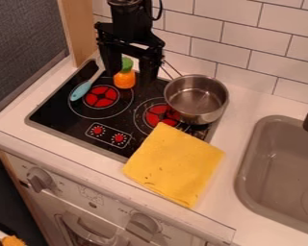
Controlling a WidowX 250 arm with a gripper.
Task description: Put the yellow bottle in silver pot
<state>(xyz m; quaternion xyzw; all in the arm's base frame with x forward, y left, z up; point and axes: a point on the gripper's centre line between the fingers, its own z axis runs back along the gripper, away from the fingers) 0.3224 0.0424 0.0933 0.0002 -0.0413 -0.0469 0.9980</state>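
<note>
A white plastic toy oven front (86, 194) fronts the scene; the black two-finger gripper (129, 79), wide open and empty, flanks a green-topped orange bottle (124, 80), best centred before squeezing.

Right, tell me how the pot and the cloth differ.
The pot is silver metal, while the cloth is yellow fabric. The pot is round and deep; the cloth is four-sided and lies nearly flat. Both cover part of the stovetop in this view.
</note>
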